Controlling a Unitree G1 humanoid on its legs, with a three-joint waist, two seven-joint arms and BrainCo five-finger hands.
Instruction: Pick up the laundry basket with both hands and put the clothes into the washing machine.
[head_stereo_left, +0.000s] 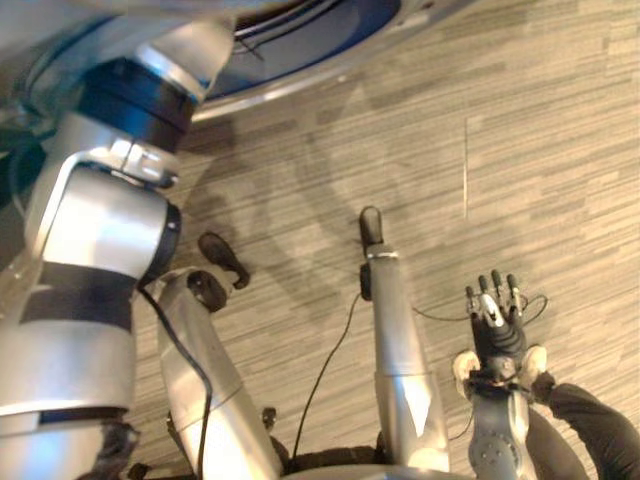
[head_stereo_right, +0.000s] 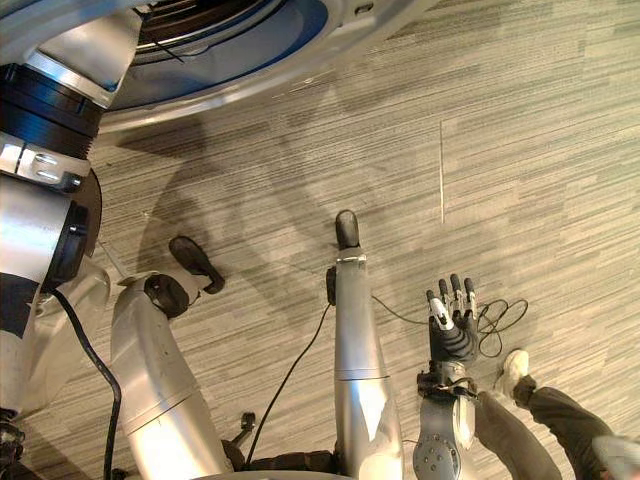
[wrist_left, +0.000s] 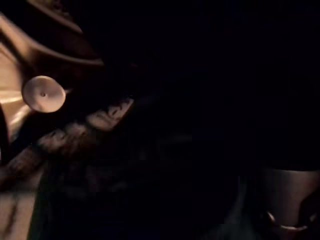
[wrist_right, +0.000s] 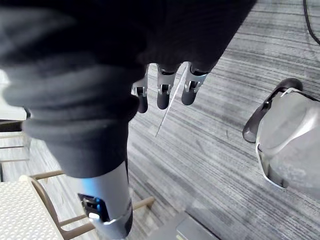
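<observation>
Washing machine (head_stereo_right: 260, 55) opening lies at the upper edge of my head view, and my left arm reaches up into it. Whether my left robot hand (wrist_left: 290, 197) is open, I cannot tell in the darkness. Right robot hand (head_stereo_right: 452, 325) hangs low over the floor (head_stereo_right: 540, 150), fingers straight and apart.

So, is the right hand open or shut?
Open: the right hand has straight fingers, hanging above the floor, holding nothing.
</observation>
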